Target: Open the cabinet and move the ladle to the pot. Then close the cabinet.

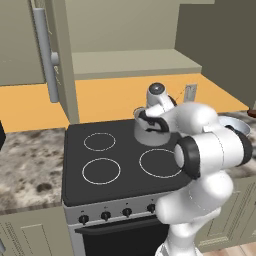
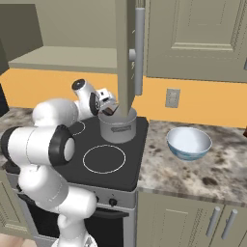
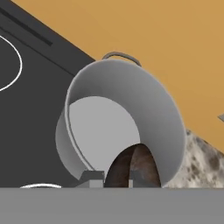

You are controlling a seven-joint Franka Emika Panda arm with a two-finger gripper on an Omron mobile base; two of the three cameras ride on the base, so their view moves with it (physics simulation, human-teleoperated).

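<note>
Greenish-grey cabinet [image 2: 193,38] on the wall above the range: two doors stand swung out, seen edge-on, their silver bar handles [image 2: 139,50] vertical; in the left base view the left door [image 1: 62,60] hangs over the stove's back left corner. Shelf inside the opened bay looks bare where visible.

Black stove [image 1: 115,160] with white burner rings sits between speckled table [image 2: 202,169] sections.

Grey metal pot [image 2: 117,126] stands upright on the stove's rear right burner, just below the open right door's edge. Pale-blue bowl [image 2: 189,142] rests on the table right of the stove, apart from the pot.

Gripper [image 2: 109,110] hangs over the pot's rim, angled down into it, clenched around a dark brown rounded piece, apparently the ladle [image 3: 133,168], which sits between the finger tips above the pot's [image 3: 118,118] bare interior. Ladle handle cannot be made out.
</note>
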